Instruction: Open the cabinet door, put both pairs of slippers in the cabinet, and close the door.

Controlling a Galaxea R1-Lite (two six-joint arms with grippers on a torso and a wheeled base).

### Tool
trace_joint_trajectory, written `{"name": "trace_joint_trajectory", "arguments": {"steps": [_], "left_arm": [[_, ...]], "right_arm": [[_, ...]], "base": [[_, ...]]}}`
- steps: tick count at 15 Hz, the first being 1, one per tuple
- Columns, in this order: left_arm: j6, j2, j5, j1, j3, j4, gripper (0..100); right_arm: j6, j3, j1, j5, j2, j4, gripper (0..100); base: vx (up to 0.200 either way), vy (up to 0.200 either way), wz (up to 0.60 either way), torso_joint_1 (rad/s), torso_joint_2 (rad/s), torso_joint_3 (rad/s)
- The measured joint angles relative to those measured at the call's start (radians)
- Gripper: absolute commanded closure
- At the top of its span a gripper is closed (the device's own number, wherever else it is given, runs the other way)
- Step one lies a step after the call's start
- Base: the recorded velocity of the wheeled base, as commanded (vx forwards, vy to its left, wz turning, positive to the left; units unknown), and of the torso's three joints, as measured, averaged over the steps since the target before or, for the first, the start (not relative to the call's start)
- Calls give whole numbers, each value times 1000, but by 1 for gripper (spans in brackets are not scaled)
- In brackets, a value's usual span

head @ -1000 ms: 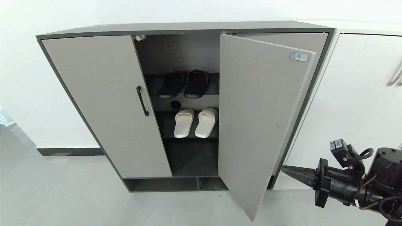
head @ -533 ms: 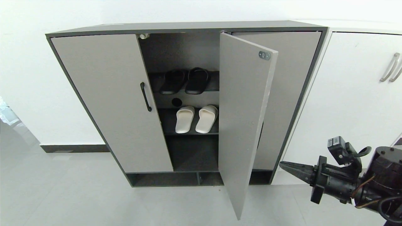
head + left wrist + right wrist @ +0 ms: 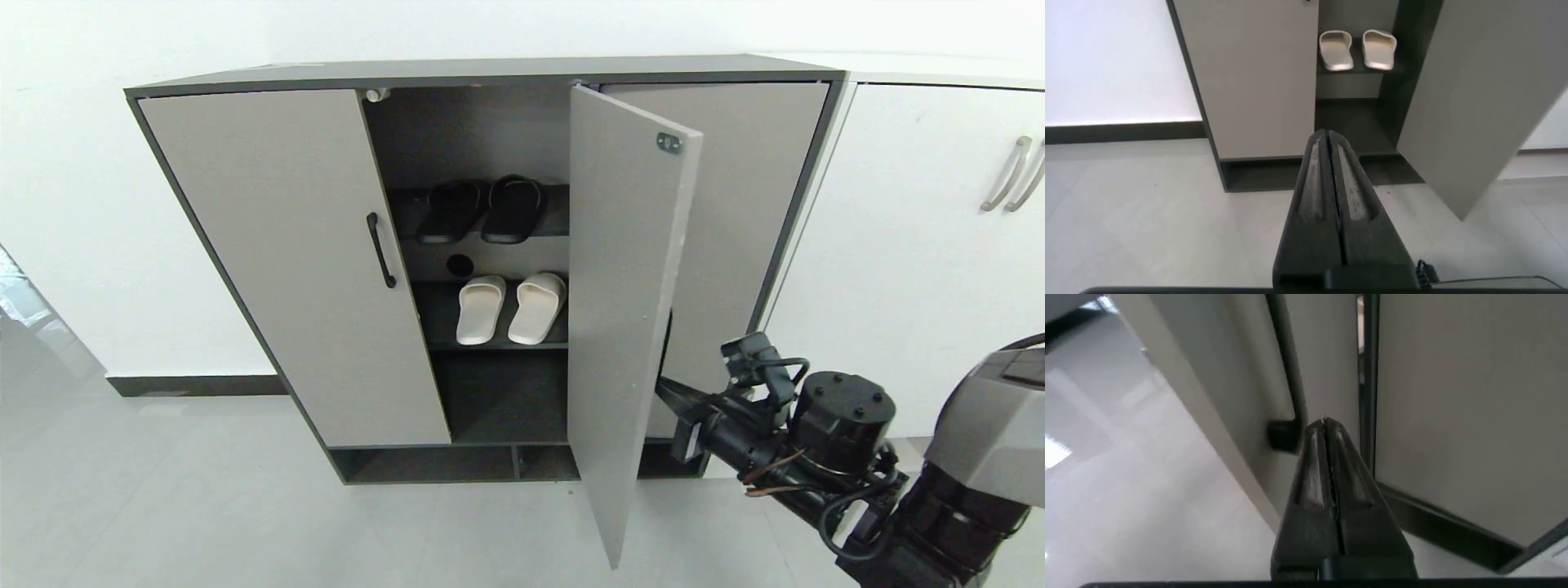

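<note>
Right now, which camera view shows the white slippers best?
The head view: the white slippers lie whole, side by side on their shelf. The left wrist view shows them farther off. The right wrist view faces the door handle.

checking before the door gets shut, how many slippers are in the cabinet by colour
black slippers: 2
white slippers: 2
total: 4

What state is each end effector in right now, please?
Left end effector: shut, holding nothing.
Right end effector: shut, holding nothing, tip beside the door handle.
</note>
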Motion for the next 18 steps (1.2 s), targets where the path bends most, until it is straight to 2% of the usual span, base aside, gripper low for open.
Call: {"name": "trace_joint_trajectory", "arguments": {"steps": [3,6,7,11,16,18], "left_arm": [[0,0,0,0,0,0,100],[-1,0,0,0,0,0,100],[0,0,0,0,0,0,100],[1,0,0,0,0,1,100],[1,0,0,0,0,0,100],[0,0,0,0,0,0,100]], "right_arm": [[4,-15,133,-5,34,0,100],[1,-32,325,-9,55,0,100],[0,-38,340,-14,61,-1,100],[-1,-112,261,-87,76,0,100],[-9,-256,230,-99,80,31,100],[-15,-300,230,-98,82,56,100]], "base": [[0,0,0,0,0,0],[0,0,0,0,0,0],[0,0,0,0,0,0],[200,0,0,1,0,4],[200,0,0,1,2,1],[0,0,0,0,0,0]]}}
